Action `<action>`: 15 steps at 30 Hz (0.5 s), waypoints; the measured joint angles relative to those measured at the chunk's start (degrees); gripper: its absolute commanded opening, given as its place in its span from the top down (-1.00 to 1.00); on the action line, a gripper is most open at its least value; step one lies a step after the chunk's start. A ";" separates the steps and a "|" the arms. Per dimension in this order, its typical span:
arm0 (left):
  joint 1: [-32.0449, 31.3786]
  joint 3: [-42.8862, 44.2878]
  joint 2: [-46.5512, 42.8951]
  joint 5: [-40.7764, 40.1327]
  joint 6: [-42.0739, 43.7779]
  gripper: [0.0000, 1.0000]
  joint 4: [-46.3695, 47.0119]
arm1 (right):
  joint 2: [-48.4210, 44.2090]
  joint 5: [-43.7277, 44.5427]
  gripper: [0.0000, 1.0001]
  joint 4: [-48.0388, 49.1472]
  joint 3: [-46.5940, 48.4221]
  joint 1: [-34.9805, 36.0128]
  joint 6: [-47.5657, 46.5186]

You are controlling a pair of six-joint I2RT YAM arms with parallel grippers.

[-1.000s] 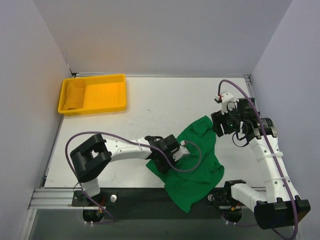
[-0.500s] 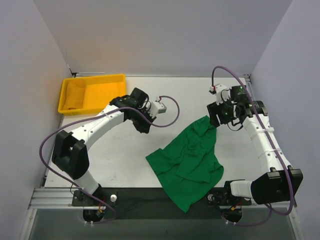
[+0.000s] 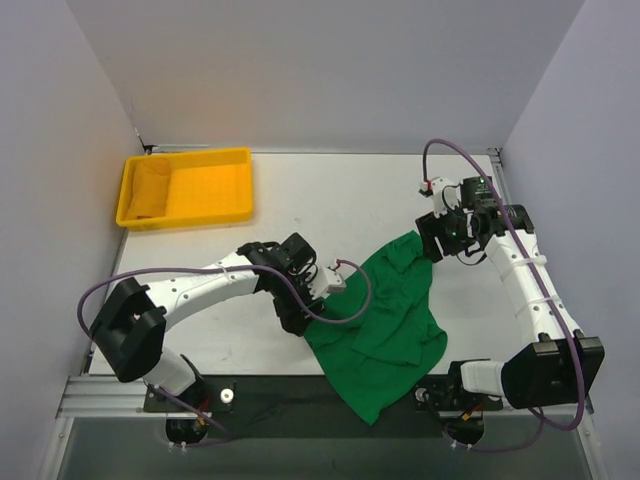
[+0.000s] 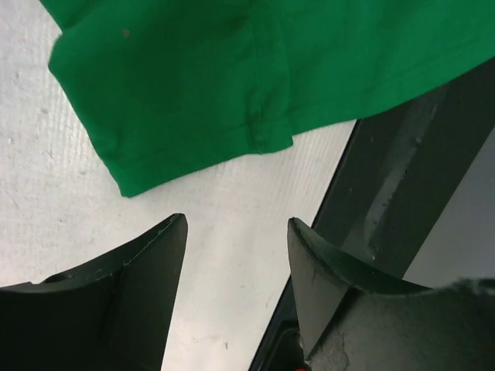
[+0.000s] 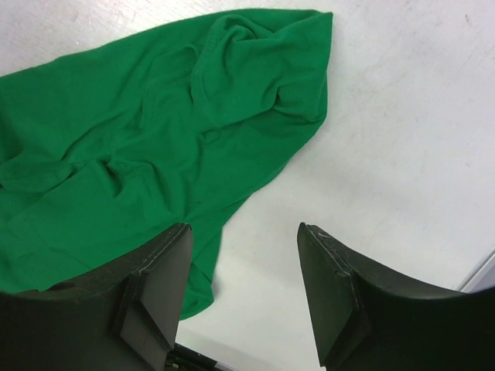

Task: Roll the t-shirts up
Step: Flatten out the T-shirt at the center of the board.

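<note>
— Where is the t-shirt (image 3: 385, 320) on your screen?

— Spread out but rumpled on the table (image 3: 330, 200). Its near end hangs over the table's front edge. The yellow tray (image 3: 210, 185) is well apart from the shirt, off to its far left.

— And your left gripper (image 3: 299, 320)?

— I have it at the shirt's left corner. On the wrist camera its jaws are wide apart with bare table between them and nothing held. The shirt's folded corner lies just ahead of the fingertips, not touching.

— The right gripper (image 3: 432, 246)?

— It's at the shirt's far tip. Its jaws are spread wide too and empty. From its own camera, I see the shirt's right edge running under the left finger. I can't tell whether that finger touches the cloth.
</note>
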 measured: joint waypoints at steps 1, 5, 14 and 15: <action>-0.20 -0.26 0.07 -0.04 -0.26 -0.41 0.76 | 0.00 0.09 -0.15 0.02 -0.33 -0.15 -0.04; -3.02 -0.66 0.98 -0.87 -1.77 -0.42 4.39 | -0.85 0.46 -0.15 -0.04 -2.47 -0.31 -0.55; -11.21 -1.84 6.40 -6.56 -6.43 -0.28 10.60 | -3.28 0.31 -0.15 -0.33 -3.58 -0.31 -1.20; -11.65 -1.84 7.06 -7.45 -6.78 -0.19 11.06 | -3.41 0.28 -0.15 -0.33 -3.61 -0.31 -1.25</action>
